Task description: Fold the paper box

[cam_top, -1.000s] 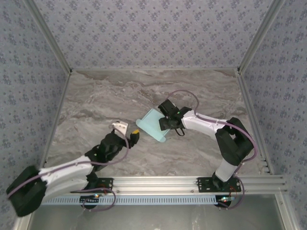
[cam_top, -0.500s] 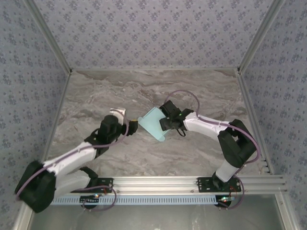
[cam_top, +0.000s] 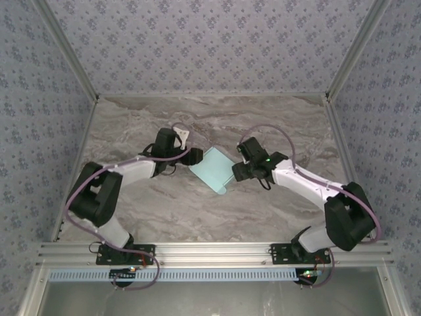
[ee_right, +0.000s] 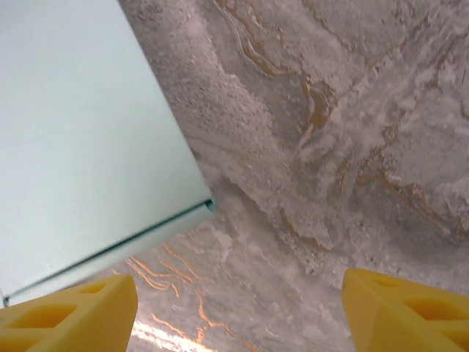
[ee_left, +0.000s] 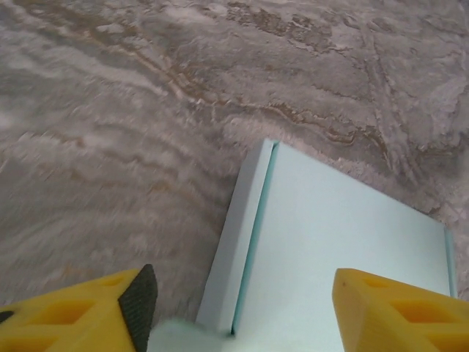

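Left arm (cam_top: pixel 125 172): bent at the elbow, its forearm reaching toward the middle of the table and its wrist just short of the box's left edge.
Left gripper (cam_top: pixel 193 156): jaws stand wide apart with nothing clamped. The tips are at the box's left edge; from above I cannot tell whether they touch it.
Left fingers (ee_left: pixel 80 315): yellow, with a black pad on the one at the left of the wrist view. The box's near corner lies in the gap between them, closer to the padded finger, with a sliver of marble between pad and card. The other finger overlaps the card in that view.
Paper box (cam_top: pixel 212 168): pale mint card, folded flat, lying on the marble between the two grippers and ahead and to one side of each one's tips.
Side strip (ee_left: pixel 238 242): a narrow folded band along the box's edge on the padded-finger side, parted from the broad face by a thin darker seam.
Small tab (cam_top: pixel 223 191): juts from the box's near corner, beside the right gripper.
Right gripper (cam_top: pixel 235 172): jaws wide apart and empty, tips at the box's right edge.
Right fingers (ee_right: pixel 66 315): yellow, with bare marble in the gap. The box lies ahead, toward the finger at the left of the wrist view.
Right arm (cam_top: pixel 309 187): elbow out to the right, forearm angled in toward the box.
Table (cam_top: pixel 145 112): grey-brown veined marble.
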Controlling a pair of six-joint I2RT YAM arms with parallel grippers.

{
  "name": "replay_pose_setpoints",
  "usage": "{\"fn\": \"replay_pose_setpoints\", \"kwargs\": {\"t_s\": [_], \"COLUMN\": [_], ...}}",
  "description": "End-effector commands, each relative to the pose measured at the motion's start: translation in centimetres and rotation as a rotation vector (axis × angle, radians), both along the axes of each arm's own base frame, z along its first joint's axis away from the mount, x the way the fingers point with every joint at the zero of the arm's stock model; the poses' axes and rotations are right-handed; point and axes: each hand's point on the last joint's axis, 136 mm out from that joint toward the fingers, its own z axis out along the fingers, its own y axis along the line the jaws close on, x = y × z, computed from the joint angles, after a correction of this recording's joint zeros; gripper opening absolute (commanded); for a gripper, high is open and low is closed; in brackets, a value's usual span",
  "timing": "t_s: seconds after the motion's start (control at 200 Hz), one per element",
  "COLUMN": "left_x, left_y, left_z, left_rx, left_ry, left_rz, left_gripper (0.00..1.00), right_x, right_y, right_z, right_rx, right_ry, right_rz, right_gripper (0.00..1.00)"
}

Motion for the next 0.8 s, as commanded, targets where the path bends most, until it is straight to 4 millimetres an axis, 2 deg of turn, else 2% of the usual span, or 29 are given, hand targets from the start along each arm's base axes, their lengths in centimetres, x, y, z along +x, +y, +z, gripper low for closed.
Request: {"fn": "replay_pose_setpoints", "kwargs": {"t_s": [0.0, 0.085, 0.15, 0.23, 0.29, 0.365, 0.44, 0.57, 0.795], "left_x": [-0.6, -0.5, -0.5, -0.7, -0.9, -1.4, -2.1, -3.0, -4.1], "left_y": [-1.8, -1.5, -1.2, -0.9, -0.8, -0.9, -1.1, -1.3, -0.6], "left_z": [-1.1, -2.7, -3.6, -4.2, -4.4, -4.6, -4.7, -4.9, -7.1], "left_rx": [-0.038, -0.001, 0.030, 0.052, 0.054, 0.047, 0.018, -0.013, 0.035], "left_ry": [0.075, 0.102, 0.117, 0.127, 0.134, 0.153, 0.181, 0.212, 0.276], "left_rz": [-0.114, -0.108, -0.102, -0.100, -0.099, -0.111, -0.113, -0.083, -0.016], "left_gripper": [0.64, 0.62, 0.61, 0.58, 0.55, 0.45, 0.41, 0.32, 0.24], "right_x": [-0.4, -0.2, -0.3, -0.3, -0.1, 0.2, 0.7, 1.3, 1.3], "right_y": [-0.9, -2.1, -2.3, -2.5, -1.3, 0.7, 2.0, 3.2, 4.4], "right_z": [0.2, -0.4, -0.8, -1.3, -0.9, -0.4, -0.3, -1.2, -2.6], "right_rx": [0.075, 0.119, 0.199, 0.340, 0.507, 0.723, 0.857, 0.937, 0.993], "right_ry": [0.014, 0.028, 0.089, 0.167, 0.206, 0.258, 0.293, 0.334, 0.419], "right_rz": [-0.011, -0.059, -0.092, -0.211, -0.269, -0.315, -0.366, -0.395, -0.391], "right_gripper": [0.77, 0.79, 0.79, 0.79, 0.79, 0.79, 0.79, 0.80, 0.81]}}
